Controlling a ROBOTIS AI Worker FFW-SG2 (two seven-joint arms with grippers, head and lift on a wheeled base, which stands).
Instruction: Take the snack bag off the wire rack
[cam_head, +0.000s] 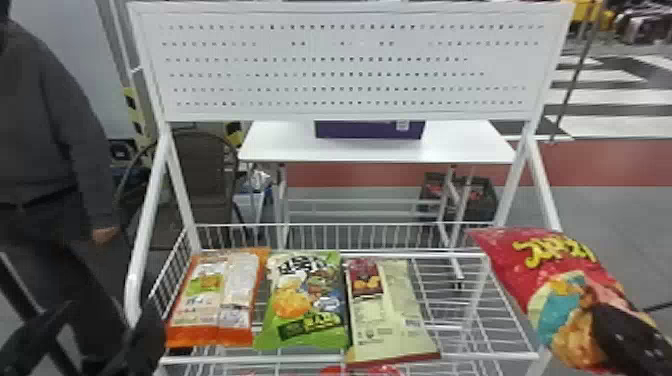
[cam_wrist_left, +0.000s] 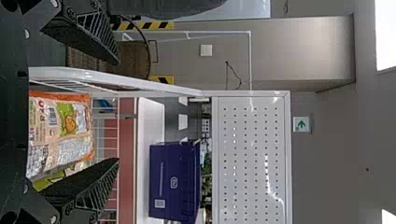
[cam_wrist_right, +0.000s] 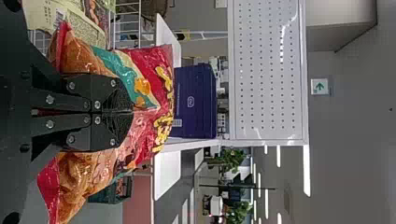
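Note:
At the head view's lower right, my right gripper (cam_head: 631, 336) is over the front of a red snack bag (cam_head: 550, 270), which stands at the right side of the wire rack (cam_head: 350, 359), its upper left corner overlapping the rack's right edge in view. In the right wrist view my right gripper (cam_wrist_right: 133, 111) is shut on the red snack bag (cam_wrist_right: 144, 74), pinching its middle so that it bulges on both sides. My left gripper (cam_head: 95, 345) is at the lower left, beside the rack; in the left wrist view the left gripper (cam_wrist_left: 116, 112) has its fingers wide apart, nothing between them.
On the rack lie an orange bag (cam_head: 215, 300), a green bag (cam_head: 305, 300) and a pale bag (cam_head: 390, 310) side by side. A white pegboard (cam_head: 350, 65) rises above. Behind are a white table (cam_head: 280, 142) with a purple box (cam_head: 370, 130) and a chair (cam_head: 200, 175).

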